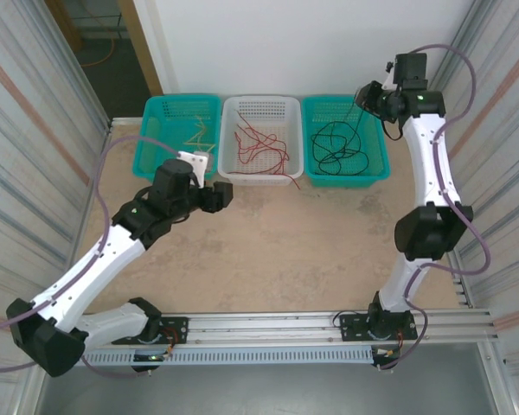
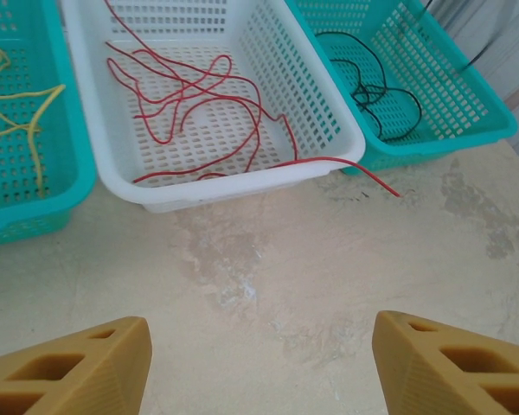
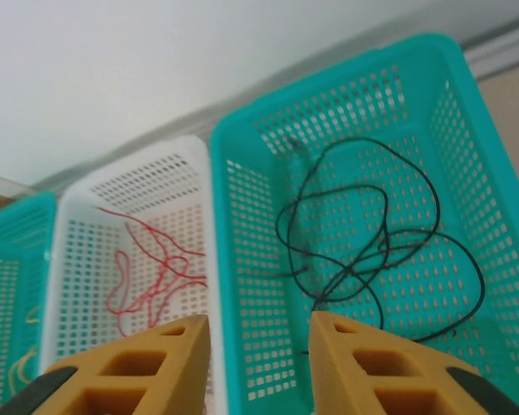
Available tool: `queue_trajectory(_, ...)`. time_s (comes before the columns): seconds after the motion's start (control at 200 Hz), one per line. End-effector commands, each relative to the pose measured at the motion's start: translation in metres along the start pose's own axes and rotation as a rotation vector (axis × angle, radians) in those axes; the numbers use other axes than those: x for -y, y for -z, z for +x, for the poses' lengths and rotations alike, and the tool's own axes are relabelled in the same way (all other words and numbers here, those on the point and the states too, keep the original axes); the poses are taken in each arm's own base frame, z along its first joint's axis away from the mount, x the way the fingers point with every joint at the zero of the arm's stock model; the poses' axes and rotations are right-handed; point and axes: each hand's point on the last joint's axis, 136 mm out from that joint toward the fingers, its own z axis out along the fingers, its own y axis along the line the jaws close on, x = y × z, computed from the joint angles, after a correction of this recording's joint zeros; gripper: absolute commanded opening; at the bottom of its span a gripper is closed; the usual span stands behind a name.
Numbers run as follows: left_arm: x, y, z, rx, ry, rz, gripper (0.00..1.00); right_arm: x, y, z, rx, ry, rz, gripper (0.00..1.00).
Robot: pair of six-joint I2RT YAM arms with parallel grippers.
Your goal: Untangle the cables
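1. Three baskets are being seen side by side along the far edge of the table (image 1: pixel 268 251): a teal left basket (image 1: pixel 149 138), a white basket (image 1: pixel 227 130) in the middle, and a teal right basket (image 1: pixel 381 156).
2. The cables are being contained by colour. The yellow cables (image 1: pixel 197 134) are lying in the left basket, the red cables (image 2: pixel 199 95) in the white basket, and the black cables (image 3: pixel 381 251) in the right basket.
3. The red cables are being crossed over one another in loose curves. One red end (image 2: pixel 363 177) is being trailed over the near rim of the white basket onto the table, just beside the near corner of the right basket.
4. The black cables are being seen as overlapping loops on the floor of their basket.
5. The left gripper (image 2: pixel 259 333) is being held well above bare table, near the front of the white basket and apart from every cable. Its fingers (image 2: pixel 78 367) are being spread wide, with only table between them.
6. The right gripper (image 3: pixel 259 324) is being held above the right basket, pointed down at the black cables, with one reaching up to its fingertips. Its fingers (image 3: pixel 389 372) are being held parted, and no cable is being pinched.
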Motion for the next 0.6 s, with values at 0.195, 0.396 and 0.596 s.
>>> queue_trajectory(0.195, -0.028, 0.033, -0.019, 0.151, 0.042, -0.111, 0.84, 0.001, 0.019, 0.007, 0.026, -0.004, 0.000, 0.57)
queue_trajectory(0.396, -0.070, 0.054, -0.030, 0.275, -0.022, -0.352, 0.87, 0.012, 0.062, 0.033, 0.117, 0.049, 0.001, 0.71)
queue_trajectory(0.596, -0.131, 0.033, -0.002, 0.336, -0.179, -0.700, 0.99, 0.053, 0.105, 0.081, 0.356, 0.043, 0.072, 0.83)
